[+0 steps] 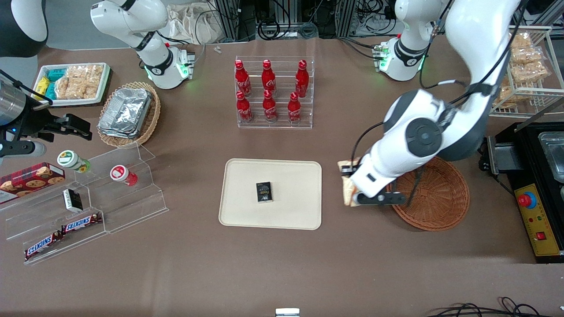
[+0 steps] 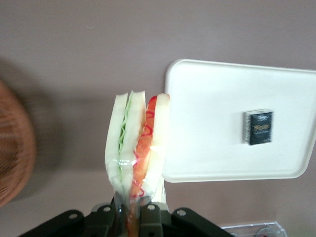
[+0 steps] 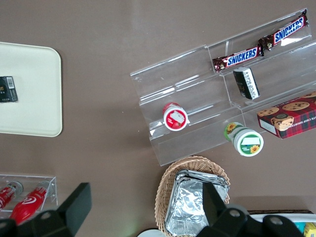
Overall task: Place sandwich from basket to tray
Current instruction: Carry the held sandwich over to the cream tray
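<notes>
The sandwich point(image 2: 134, 148) is being held by the gripper point(image 2: 132, 217), whose 2 fingers are being pressed narrowly against the wrapped lower end of the wedge. In the wrist view the green and red-orange filling layers are being shown edge-on between pale bread slices, with the wedge standing up from the fingers point(image 2: 148, 215).

In the front view the sandwich point(image 1: 348, 187) is being carried in the air between the tray point(image 1: 246, 211) and the basket point(image 1: 440, 202), just beside the basket's rim and clear of the tray. The gripper point(image 1: 352, 193) is being moved toward the tray, above bare table point(image 1: 308, 264), with most of the wedge hidden by the arm.

The tray is lying toward the parked arm's end from the basket. 1 small dark box point(image 1: 264, 192) is lying near the tray's middle. A clear rack with 6 red bottles point(image 1: 269, 90) is standing farther from the front camera than the tray. The basket's inside is partly covered by the arm, but the basket looks empty.
</notes>
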Motion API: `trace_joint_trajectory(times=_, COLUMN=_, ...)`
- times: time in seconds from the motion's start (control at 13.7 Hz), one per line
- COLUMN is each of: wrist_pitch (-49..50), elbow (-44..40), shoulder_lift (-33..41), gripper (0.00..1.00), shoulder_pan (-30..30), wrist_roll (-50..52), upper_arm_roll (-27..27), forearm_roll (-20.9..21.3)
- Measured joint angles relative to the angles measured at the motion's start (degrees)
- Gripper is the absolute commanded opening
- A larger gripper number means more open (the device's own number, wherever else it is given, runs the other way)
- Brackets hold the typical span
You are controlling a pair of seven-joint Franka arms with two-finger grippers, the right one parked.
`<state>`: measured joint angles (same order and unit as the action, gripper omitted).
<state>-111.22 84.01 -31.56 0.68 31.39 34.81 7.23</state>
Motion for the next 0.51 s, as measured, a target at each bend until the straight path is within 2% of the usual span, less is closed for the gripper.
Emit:
trace_joint_trajectory(times=0.22, wrist_pitch=-1.4, elbow=-4.3, shoulder_lift=-6.0, gripper=0.00, shoulder_pan=-7.9, wrist_roll=0.7, upper_arm_roll=-3.6, forearm_roll=4.4)
trace_joint_trajectory(times=0.37, wrist_pitch=-2.2, elbow=-5.8, shoulder_lift=-8.8, gripper=0.00, shoulder_pan=-12.3, wrist_roll=0.9, upper_arm_roll=-6.7, forearm_roll=5.3)
trace_joint_trajectory(times=0.51, wrist_pitch=-2.9, elbow=-6.2, shoulder_lift=-11.5, gripper=0.00, shoulder_pan=-14.0, wrist_roll=0.9, upper_arm_roll=-7.8, forearm_roll=5.3)
